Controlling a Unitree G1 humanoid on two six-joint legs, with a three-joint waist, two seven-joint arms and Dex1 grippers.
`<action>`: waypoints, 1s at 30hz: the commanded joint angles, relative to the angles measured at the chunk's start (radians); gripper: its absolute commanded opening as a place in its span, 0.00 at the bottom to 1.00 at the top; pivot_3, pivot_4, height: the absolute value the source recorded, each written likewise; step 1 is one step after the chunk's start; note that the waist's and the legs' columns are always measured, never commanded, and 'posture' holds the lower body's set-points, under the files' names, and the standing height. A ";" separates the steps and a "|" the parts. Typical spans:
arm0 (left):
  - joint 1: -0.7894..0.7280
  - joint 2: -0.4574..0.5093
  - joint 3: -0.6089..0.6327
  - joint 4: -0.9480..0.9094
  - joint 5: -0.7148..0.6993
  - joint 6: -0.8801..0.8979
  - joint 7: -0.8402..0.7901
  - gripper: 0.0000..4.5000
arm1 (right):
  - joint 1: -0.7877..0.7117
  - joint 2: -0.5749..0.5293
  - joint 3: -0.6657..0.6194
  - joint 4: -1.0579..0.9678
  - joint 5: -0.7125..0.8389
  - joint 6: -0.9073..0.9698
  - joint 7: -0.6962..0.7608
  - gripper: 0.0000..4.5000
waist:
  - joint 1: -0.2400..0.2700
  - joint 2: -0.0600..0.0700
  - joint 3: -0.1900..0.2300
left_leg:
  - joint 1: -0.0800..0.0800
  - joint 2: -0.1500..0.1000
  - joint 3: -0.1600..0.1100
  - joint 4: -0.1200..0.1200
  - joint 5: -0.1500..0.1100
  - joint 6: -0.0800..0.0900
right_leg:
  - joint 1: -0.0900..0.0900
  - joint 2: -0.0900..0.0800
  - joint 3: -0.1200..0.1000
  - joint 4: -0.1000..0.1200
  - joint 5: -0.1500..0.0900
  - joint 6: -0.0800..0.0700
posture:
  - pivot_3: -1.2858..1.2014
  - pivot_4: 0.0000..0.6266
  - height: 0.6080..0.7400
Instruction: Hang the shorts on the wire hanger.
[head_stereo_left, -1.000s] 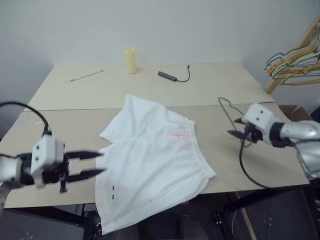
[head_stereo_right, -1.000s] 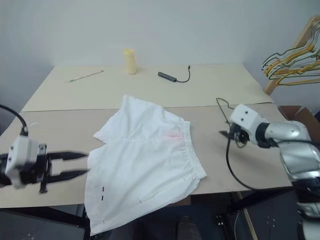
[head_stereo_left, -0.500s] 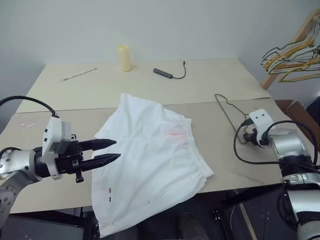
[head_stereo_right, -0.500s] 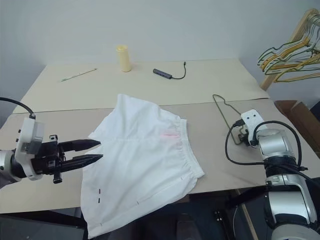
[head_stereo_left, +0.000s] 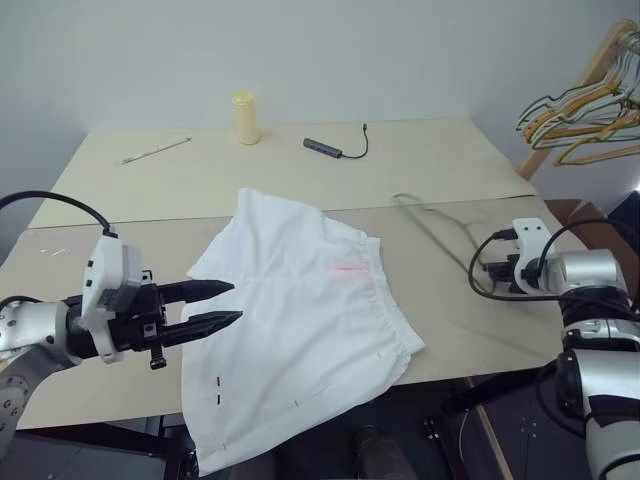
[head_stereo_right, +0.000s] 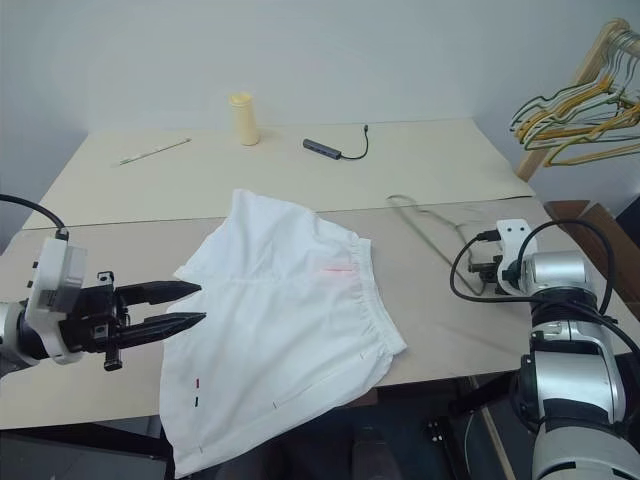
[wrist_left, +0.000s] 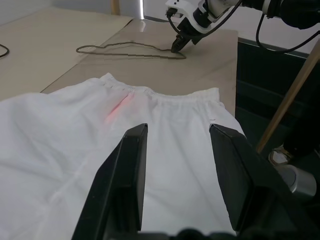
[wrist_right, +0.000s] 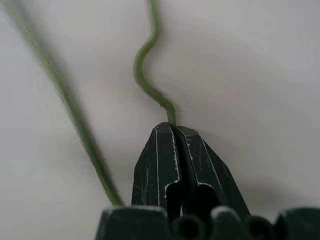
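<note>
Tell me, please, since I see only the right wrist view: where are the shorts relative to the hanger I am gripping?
Observer: The shorts lie spread on the table, to the left of the hanger and apart from it.
Operator: Thank you. And what is the left end effector doing?
Observer: The left end effector is open, with its tips over the shorts' left side, gripping nothing.

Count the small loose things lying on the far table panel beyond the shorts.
3: a yellow cylinder at the back, a thin stick toward the robot's left of it, and a dark adapter with a cable toward its right.
</note>
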 joint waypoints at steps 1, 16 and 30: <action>-0.014 0.014 0.022 -0.021 -0.011 0.002 -0.003 0.47 | 0.021 0.001 -0.004 -0.026 0.010 0.062 0.006 0.01 | 0.000 0.000 0.000 | 0.000 0.000 0.000 0.000 0.000 0.000 | 0.000 0.000 0.000 0.000 0.000 0.000 | 0.50 0.16 1.00; -0.342 -0.014 -0.156 0.180 -0.014 0.089 0.112 0.47 | 0.362 -0.036 -0.045 -0.747 -0.007 -0.622 0.045 0.01 | -0.003 0.003 -0.001 | -0.003 -0.001 0.000 0.000 0.000 0.000 | -0.004 0.000 0.002 0.004 -0.001 0.003 | 0.48 0.11 1.00; -0.674 -0.035 -0.427 0.514 0.162 0.135 -0.062 0.47 | 0.329 -0.066 0.044 -0.682 -0.121 -1.366 0.040 0.01 | -0.061 0.002 -0.002 | -0.003 -0.001 0.000 0.005 0.000 -0.001 | -0.003 -0.001 0.002 0.007 -0.001 0.003 | 0.48 0.06 1.00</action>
